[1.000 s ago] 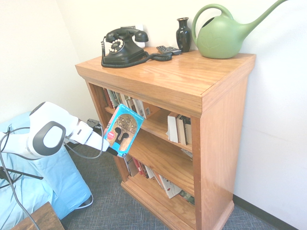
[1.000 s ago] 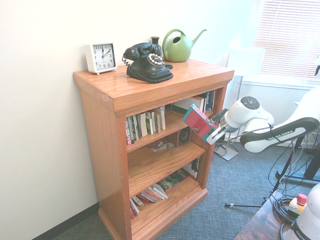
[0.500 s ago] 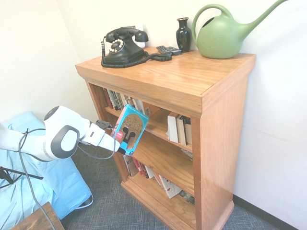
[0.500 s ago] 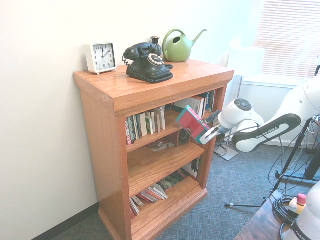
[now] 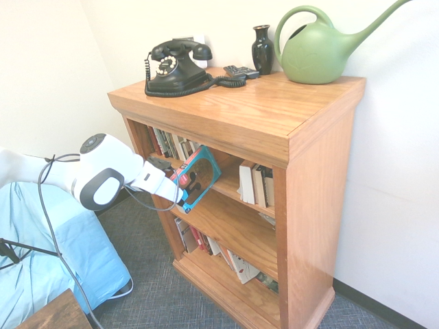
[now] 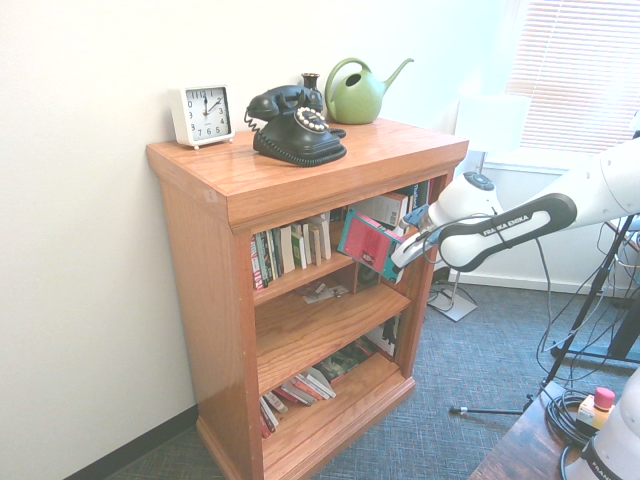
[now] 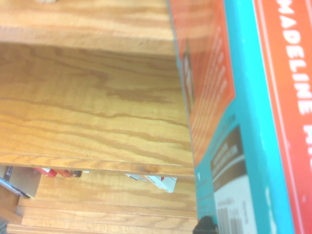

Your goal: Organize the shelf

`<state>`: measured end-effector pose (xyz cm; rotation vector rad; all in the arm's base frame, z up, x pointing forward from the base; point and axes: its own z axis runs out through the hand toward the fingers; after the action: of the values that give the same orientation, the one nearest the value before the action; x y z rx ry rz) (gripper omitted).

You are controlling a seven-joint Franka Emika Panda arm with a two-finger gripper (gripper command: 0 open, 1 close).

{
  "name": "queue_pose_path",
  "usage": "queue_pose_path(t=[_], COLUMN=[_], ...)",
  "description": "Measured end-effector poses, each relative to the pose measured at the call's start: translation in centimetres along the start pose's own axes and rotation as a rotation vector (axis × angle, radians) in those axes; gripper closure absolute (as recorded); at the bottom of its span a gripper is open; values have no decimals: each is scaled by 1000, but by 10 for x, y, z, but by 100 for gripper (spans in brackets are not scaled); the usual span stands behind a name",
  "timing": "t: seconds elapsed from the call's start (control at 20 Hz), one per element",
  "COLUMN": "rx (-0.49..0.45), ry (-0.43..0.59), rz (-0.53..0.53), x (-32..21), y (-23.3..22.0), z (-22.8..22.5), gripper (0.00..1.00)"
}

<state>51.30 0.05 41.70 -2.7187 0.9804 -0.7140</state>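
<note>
— That shelf (image 5: 302, 123) is warm orange-brown, with wavy grain.
— The book (image 5: 200, 179) is teal; its back (image 6: 368, 243) is red-orange.
— On top: black phone (image 5: 175, 66), green watering can (image 5: 317, 49), dark vase (image 5: 262, 49), white clock (image 6: 203, 114).

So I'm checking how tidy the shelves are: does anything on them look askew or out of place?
Yes. On the bottom tier of the orange-brown wooden bookcase, several books lie toppled and slanted instead of upright. A small loose item lies flat on the middle tier. The teal-and-red book in the gripper is tilted.
</note>
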Motion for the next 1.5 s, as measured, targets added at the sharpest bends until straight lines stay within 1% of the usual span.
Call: queue_pose_path(t=[0.45,0.85,1.35,1.4,1.5], rx=[46,96,107,110,109], ry=[29,84,143,145,146], rz=[-4,-37,-48,-44,-39], x=[17,27,49,49,49], y=[-22,-46,-81,-82,-82], z=[-12,16,45,47,48], gripper=[100,100,100,0,0])
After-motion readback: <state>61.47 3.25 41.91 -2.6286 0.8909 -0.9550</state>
